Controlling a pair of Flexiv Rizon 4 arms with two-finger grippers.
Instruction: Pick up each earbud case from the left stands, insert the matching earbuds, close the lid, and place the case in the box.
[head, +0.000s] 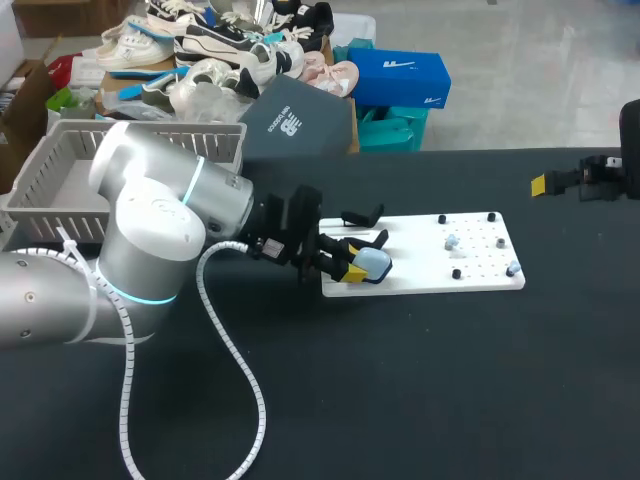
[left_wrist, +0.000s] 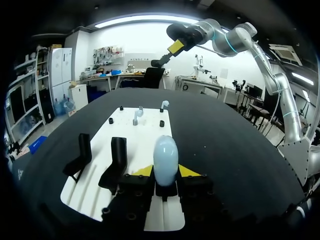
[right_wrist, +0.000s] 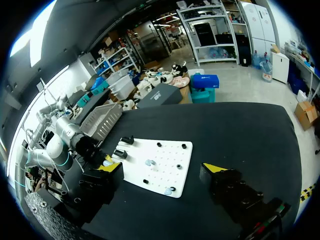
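The earbud case (left_wrist: 165, 159) is pale blue, the board (head: 480, 272) under it plain white, its stands (left_wrist: 118, 160) black. The table (head: 450, 400) is black too (no pattern). The left gripper (left_wrist: 165, 171) has yellow tips; the far-left basket (head: 60, 165) is grey.

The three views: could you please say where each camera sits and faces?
Head view: above, behind; looks down on table; left arm enters left, right gripper right.
Left wrist view: on left wrist, looks along left gripper, shut on earbud case.
Right wrist view: on raised right wrist, looks back at left arm; own fingers show.
All share the white board.
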